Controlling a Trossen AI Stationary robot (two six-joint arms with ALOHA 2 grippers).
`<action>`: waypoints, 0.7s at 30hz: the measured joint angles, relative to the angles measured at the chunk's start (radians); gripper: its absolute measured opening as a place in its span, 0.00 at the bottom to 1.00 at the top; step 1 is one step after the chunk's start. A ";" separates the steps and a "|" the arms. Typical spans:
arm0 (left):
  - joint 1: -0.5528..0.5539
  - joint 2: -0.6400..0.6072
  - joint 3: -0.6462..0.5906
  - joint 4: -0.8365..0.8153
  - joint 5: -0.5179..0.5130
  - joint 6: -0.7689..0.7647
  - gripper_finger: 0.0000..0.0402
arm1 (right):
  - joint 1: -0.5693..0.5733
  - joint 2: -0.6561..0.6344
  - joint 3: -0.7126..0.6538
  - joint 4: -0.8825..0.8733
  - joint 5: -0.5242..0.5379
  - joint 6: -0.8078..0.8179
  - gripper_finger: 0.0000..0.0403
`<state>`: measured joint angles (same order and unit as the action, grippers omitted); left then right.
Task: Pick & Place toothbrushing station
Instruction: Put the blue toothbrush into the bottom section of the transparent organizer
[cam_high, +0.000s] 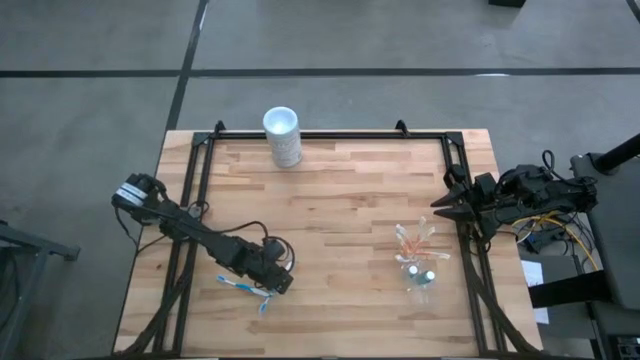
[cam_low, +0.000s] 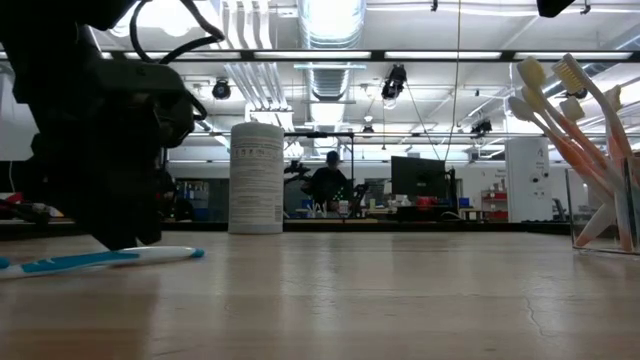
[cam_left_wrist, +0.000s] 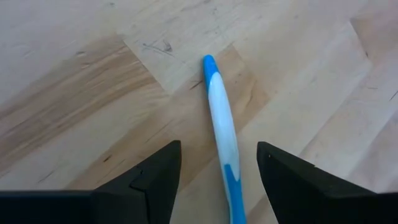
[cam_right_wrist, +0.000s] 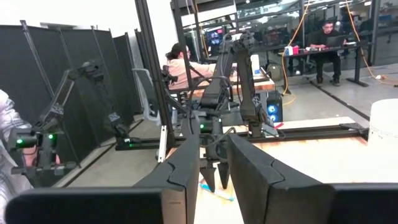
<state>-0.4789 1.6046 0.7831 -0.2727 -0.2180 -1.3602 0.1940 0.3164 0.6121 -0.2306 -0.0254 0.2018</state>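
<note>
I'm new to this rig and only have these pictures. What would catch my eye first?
The left gripper, jaws open, low over a blue toothbrush lying flat on the table's near left. On the right, a clear cup holds orange toothbrushes. A white cup stands at the far edge; the right gripper waits at the right edge.

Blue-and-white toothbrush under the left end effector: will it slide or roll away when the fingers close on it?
The blue-and-white toothbrush looks thin and light, so it may skid on the smooth wooden table. Its rounded handle could roll if only one finger touches it. The left end effector straddles it open, so closing evenly should probably trap it.
</note>
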 joint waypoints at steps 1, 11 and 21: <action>0.000 0.001 0.001 0.001 0.000 0.000 0.54 | 0.000 0.000 0.000 -0.001 0.000 0.000 0.19; 0.001 0.008 0.005 0.002 0.002 0.000 0.43 | 0.000 0.000 0.000 0.000 0.000 0.000 0.18; 0.001 0.010 0.002 0.002 -0.004 -0.003 0.06 | 0.000 0.000 0.000 0.000 0.000 0.000 0.21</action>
<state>-0.4778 1.6146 0.7853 -0.2706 -0.2219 -1.3630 0.1940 0.3168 0.6121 -0.2310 -0.0254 0.2020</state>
